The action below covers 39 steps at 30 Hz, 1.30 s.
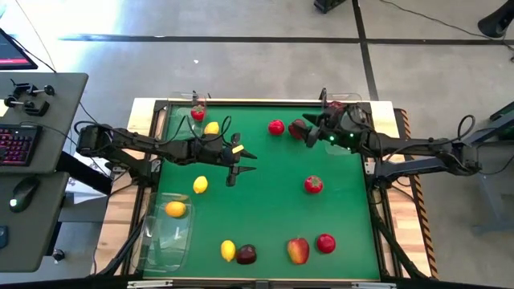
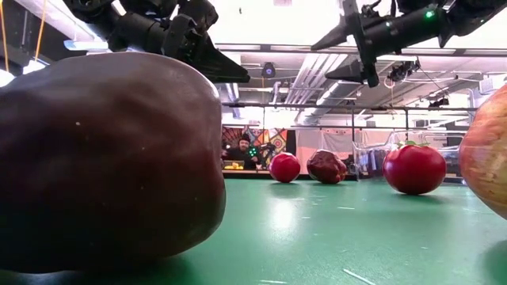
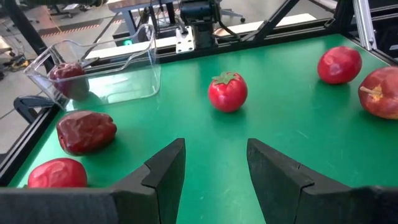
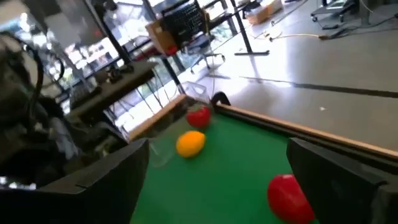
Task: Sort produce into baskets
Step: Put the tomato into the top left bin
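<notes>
Right now I see the green surface (image 1: 265,209) with fruit scattered across it, and my left hand (image 1: 244,161) hovers partly open and empty over its middle-left, near a lemon (image 1: 200,185). My right hand (image 1: 309,131) hangs open and empty too at the far side, beside a dark red fruit (image 1: 299,128) and a red one (image 1: 276,127). One clear basket (image 1: 167,233) at the near-left corner holds a lemon (image 1: 175,209), and a tomato (image 1: 313,185) sits mid-surface.
</notes>
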Motion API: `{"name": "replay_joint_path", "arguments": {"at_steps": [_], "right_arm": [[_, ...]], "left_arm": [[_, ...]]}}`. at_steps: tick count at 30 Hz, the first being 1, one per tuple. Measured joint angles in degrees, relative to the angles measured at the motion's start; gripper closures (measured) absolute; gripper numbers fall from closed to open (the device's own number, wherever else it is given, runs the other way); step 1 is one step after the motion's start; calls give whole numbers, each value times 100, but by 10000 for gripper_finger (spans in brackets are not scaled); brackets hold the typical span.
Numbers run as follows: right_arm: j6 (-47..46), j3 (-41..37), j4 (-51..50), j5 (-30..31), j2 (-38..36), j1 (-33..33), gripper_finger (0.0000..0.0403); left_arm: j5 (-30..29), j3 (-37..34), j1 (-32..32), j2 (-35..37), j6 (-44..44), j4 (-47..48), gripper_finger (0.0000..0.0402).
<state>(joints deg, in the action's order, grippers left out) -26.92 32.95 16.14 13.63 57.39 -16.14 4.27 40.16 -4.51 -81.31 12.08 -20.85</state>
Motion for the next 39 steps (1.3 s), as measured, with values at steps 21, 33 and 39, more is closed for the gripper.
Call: {"name": "replay_joint_path", "arguments": {"at_steps": [21,33,39], "right_arm": [[2057,0,-476,-1392,0,39,379],[2547,0,-867,-1681,0,1005,366],[2631,0,-1442,-781,0,1874,346]], "left_arm": [[0,0,0,-1,7,1,245],[13,-2,2,-1,206,126,333],[28,-2,4,-41,219,189,387]]}}
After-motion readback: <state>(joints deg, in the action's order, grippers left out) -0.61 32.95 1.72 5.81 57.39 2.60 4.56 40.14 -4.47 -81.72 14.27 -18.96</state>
